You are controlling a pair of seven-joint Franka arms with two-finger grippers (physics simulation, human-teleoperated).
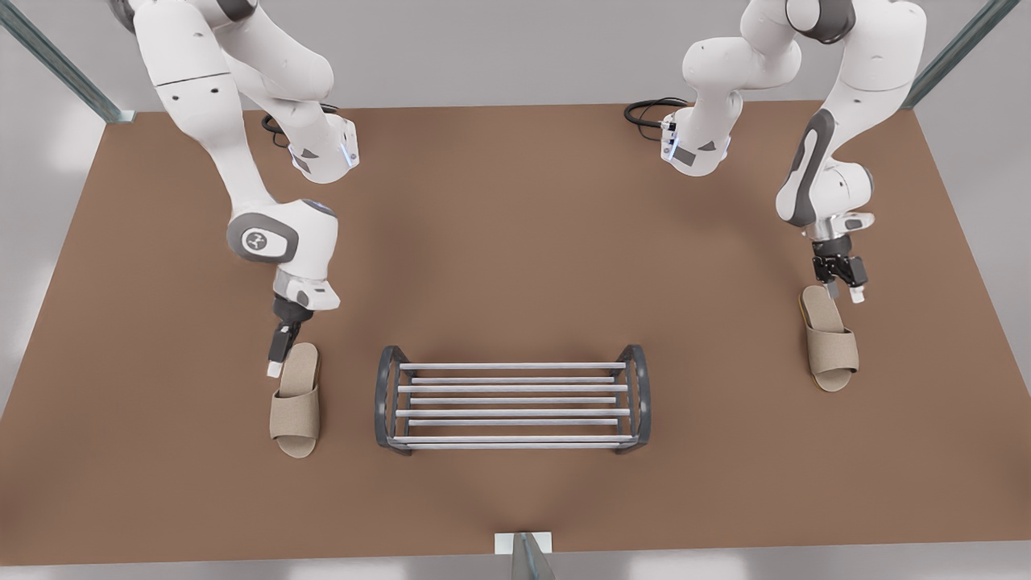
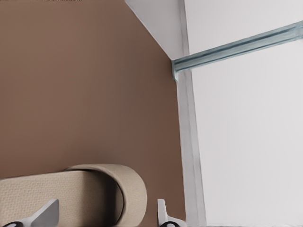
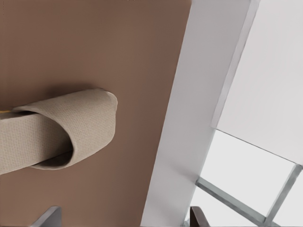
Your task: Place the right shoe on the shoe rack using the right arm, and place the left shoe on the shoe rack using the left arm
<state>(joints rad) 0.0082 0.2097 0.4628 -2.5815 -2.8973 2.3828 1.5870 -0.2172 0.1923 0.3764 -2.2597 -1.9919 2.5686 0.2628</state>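
Brown matte tabletop (image 1: 515,242), uniform, no seams, fills the working area; pale grey walls and floor lie beyond its edges. Greenish metal frame struts (image 1: 64,64) rise from the far corners, and a short post (image 1: 523,556) stands at the middle of the near edge. Black cables (image 1: 648,109) loop beside the base of the arm on the front view's right. The shoe rack (image 1: 511,388) stands upright on the table, centre-near, with dark-grey arched ends and pale silver bars; nothing rests on it. The right shoe (image 1: 296,403), a beige open-toe slipper, lies flat on the table just off the rack's end on the front view's left, toe toward the near edge. The right gripper (image 1: 275,362) hangs low beside its heel, on the side away from the rack, fingers (image 3: 49,217) spread and the slipper outside the gap. The left shoe (image 1: 830,342), a matching slipper, lies flat well off to the front view's right of the rack. The left gripper (image 1: 843,292) sits over its heel, fingers (image 2: 47,213) spread; whether they touch the shoe cannot be told. A round grey joint cap (image 1: 259,239) on the right arm carries a small white emblem, too small to read.
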